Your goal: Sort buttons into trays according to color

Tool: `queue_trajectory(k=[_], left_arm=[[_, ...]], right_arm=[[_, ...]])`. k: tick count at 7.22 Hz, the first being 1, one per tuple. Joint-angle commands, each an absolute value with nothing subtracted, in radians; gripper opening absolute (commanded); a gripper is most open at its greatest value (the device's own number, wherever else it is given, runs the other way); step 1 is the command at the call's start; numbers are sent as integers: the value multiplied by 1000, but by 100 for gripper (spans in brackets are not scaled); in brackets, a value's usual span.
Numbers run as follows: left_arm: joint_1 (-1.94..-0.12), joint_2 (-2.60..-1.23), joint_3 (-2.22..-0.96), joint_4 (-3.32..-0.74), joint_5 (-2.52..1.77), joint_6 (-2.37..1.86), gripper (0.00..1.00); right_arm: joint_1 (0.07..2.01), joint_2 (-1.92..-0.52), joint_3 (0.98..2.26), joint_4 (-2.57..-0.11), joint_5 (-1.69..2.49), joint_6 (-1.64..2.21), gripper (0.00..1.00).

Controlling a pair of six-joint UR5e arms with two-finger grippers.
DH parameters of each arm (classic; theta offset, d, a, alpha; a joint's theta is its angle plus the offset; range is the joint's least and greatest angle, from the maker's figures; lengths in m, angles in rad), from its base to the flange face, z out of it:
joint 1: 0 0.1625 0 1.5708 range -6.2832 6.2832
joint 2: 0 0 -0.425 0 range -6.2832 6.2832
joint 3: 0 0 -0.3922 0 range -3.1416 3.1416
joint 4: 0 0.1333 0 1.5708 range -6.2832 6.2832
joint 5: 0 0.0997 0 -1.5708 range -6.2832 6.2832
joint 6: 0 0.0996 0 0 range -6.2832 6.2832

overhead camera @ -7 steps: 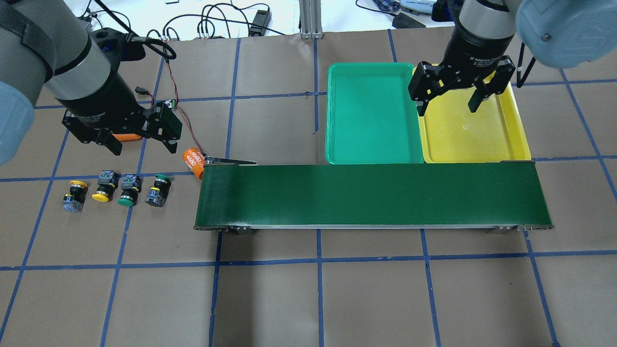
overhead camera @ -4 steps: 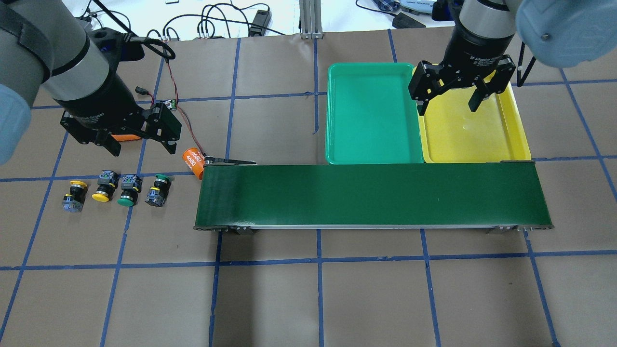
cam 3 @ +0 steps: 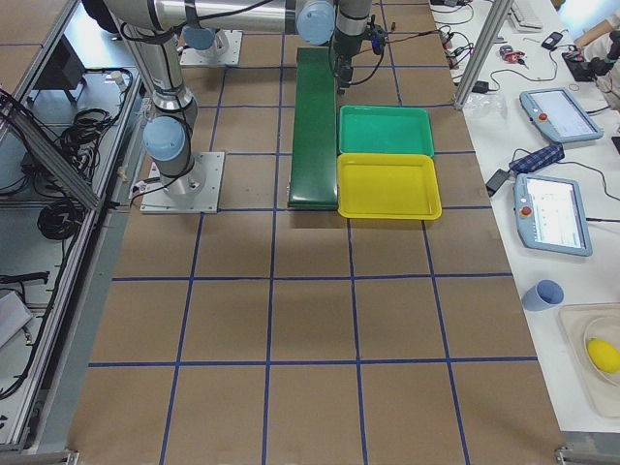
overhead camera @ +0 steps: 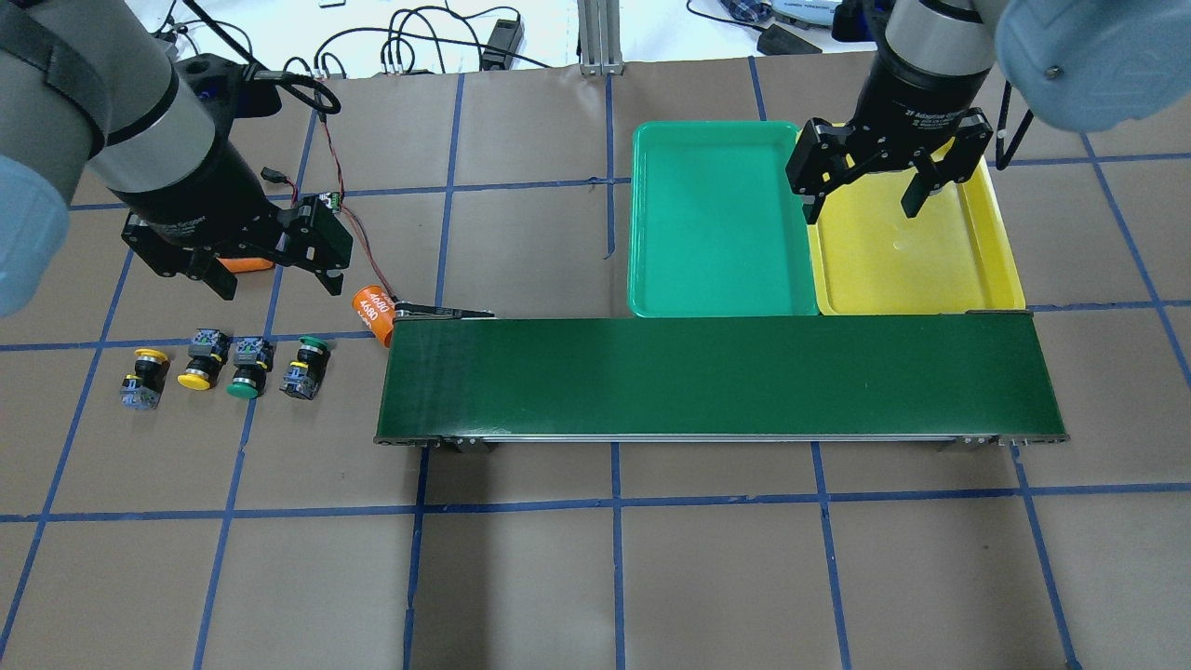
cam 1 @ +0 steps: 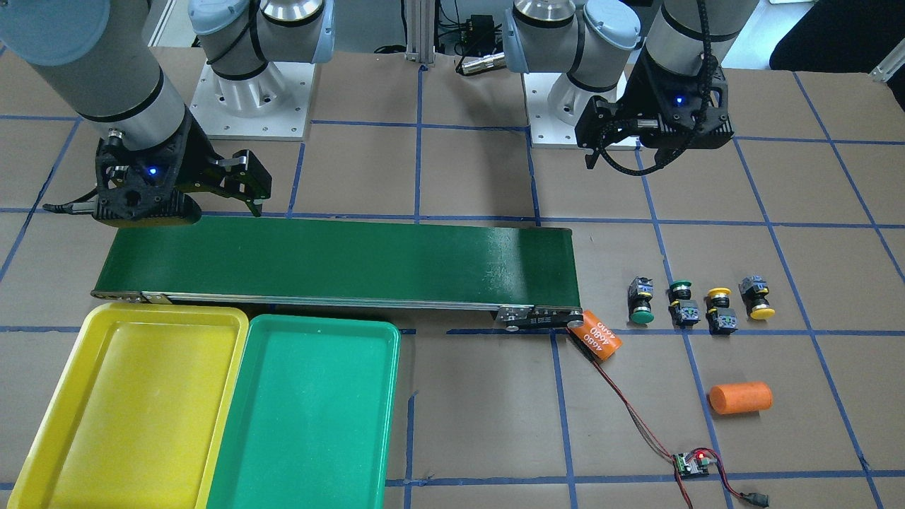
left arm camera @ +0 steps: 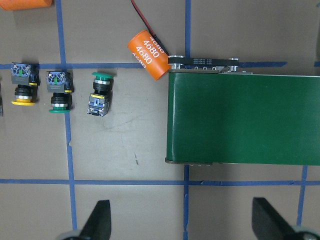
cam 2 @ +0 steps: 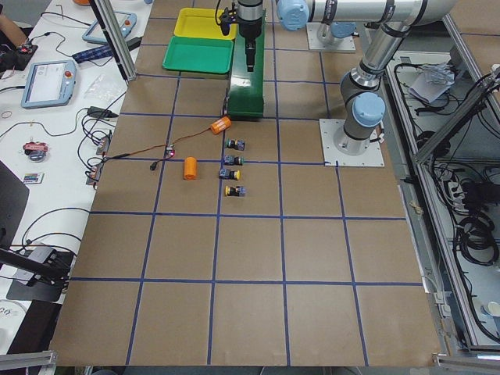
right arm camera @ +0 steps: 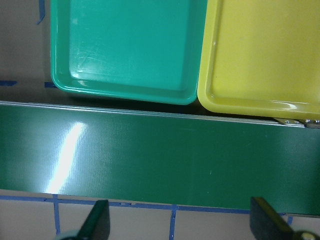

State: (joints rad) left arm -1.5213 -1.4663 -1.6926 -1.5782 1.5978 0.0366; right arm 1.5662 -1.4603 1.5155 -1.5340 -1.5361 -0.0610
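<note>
Barely shifted since earlier, left tool (overhead camera: 276, 288) and right tool (overhead camera: 863, 212) both gape wide, gripping nothing.

The left wrist view cuts the plain orange cylinder (left arm camera: 25, 4) off at eleven o'clock; overhead, the left gripper (overhead camera: 276, 282) hides most of it. The right wrist view crops the green tray (right arm camera: 125, 45) and yellow tray (right arm camera: 260, 50) at twelve o'clock.
</note>
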Motion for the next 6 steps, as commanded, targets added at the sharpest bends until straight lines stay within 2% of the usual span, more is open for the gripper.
queue_trajectory(k=[1, 5, 6], left_arm=[[-1520, -1473, -1692, -1575, 1597, 37, 100], [-1502, -1473, -1692, -1575, 1609, 58, 100], [-1449, -1494, -1690, -1569, 1599, 64, 100]], right_arm=[[1566, -1460, 1516, -1532, -1536, -60, 100], [1566, -1460, 1516, -1534, -1534, -61, 100], [1566, -1460, 1516, -1534, -1534, -61, 100]])
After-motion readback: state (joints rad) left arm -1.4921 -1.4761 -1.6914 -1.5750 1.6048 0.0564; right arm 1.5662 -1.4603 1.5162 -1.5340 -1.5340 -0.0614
